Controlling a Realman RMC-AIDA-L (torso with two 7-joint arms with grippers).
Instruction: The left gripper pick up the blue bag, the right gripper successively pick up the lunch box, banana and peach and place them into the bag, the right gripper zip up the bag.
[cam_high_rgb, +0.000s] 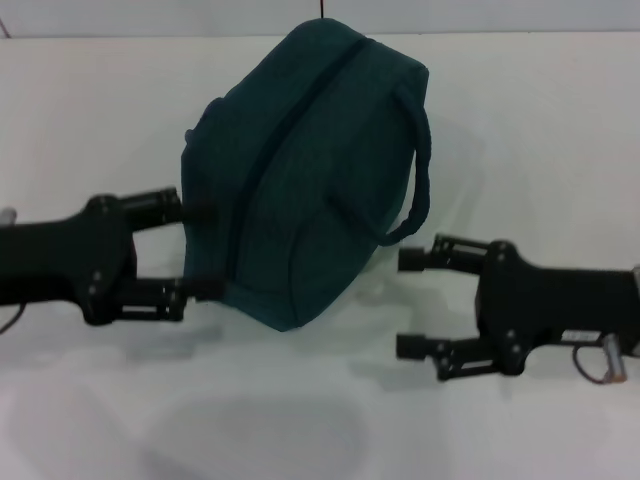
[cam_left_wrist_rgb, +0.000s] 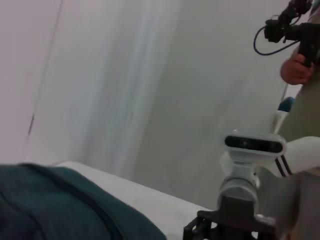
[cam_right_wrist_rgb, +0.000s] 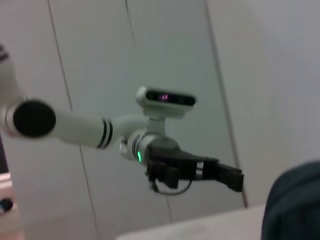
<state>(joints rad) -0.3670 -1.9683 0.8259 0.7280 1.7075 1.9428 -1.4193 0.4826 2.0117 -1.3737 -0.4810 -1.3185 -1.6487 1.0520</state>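
Observation:
The blue bag (cam_high_rgb: 310, 170) lies tilted on the white table (cam_high_rgb: 90, 110), its dark zip line running along the top and one loop handle hanging on its right side. It also shows in the left wrist view as the blue bag (cam_left_wrist_rgb: 50, 205) and in the right wrist view as the blue bag (cam_right_wrist_rgb: 295, 205). My left gripper (cam_high_rgb: 205, 250) is open, both fingertips at the bag's left side. My right gripper (cam_high_rgb: 408, 303) is open, a short way right of the bag with nothing between its fingers. The lunch box, banana and peach are out of view.
Bare white tabletop (cam_high_rgb: 250, 430) lies in front of the bag and both arms. A person's hand (cam_left_wrist_rgb: 296, 70) holding a cabled device shows beyond the right arm's wrist camera (cam_left_wrist_rgb: 252, 143). A pale wall stands behind the table.

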